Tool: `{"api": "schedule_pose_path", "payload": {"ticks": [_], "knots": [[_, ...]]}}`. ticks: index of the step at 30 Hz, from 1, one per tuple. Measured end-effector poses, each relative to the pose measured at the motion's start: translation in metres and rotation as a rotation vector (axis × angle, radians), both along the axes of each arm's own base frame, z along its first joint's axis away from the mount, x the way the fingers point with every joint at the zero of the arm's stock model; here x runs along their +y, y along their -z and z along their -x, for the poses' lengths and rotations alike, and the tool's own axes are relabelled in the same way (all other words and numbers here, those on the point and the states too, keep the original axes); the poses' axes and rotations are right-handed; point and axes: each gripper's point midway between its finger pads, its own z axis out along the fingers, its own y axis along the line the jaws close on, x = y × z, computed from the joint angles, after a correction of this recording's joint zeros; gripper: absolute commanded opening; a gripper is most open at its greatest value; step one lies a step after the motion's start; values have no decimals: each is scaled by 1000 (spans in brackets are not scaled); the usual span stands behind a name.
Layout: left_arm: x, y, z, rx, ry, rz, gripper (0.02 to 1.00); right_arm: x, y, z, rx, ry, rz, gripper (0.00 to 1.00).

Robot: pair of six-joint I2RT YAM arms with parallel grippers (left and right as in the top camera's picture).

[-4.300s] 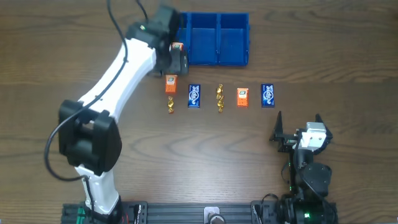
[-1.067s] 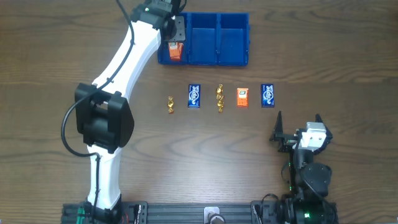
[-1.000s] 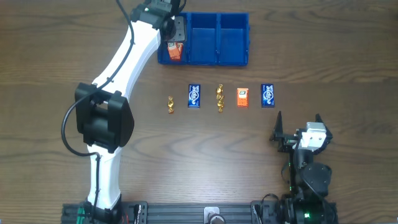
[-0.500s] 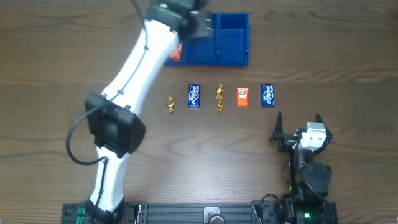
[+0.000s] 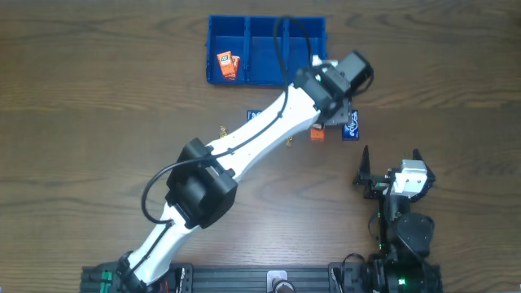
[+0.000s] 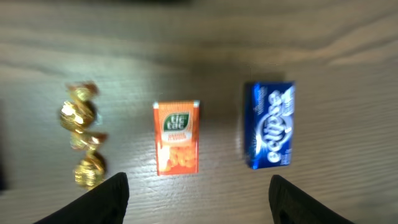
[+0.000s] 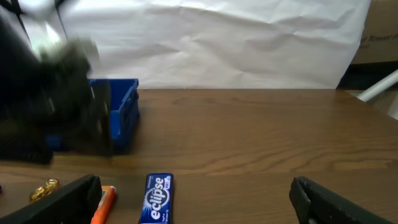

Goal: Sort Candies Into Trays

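The left end effector (image 6: pixel 199 185) is hovering partly open over the orange box (image 6: pixel 176 138), while the right end effector (image 5: pixel 389 167) is standing wide open.

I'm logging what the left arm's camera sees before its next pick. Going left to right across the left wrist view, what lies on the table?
Cluster of gold foil-wrapped candies → orange rectangular candy box → blue rectangular gum pack, each lying apart from the next on the brown wooden table.
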Motion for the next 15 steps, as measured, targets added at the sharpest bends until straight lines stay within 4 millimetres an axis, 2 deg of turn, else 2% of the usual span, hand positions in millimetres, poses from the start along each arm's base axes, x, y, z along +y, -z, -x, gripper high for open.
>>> {"api": "schedule_pose_path", "payload": {"ticks": [2, 5, 10, 15], "knots": [[0, 18, 5, 21, -11, -2, 728, 0, 0, 0, 0, 0, 0, 998], [4, 33, 7, 38, -23, -15, 724, 0, 0, 0, 0, 0, 0, 998], [-1, 44, 1, 30, -34, 0, 720, 0, 0, 0, 0, 0, 0, 998], [0, 68, 1, 44, -18, -35, 717, 0, 0, 0, 0, 0, 0, 998]]}}
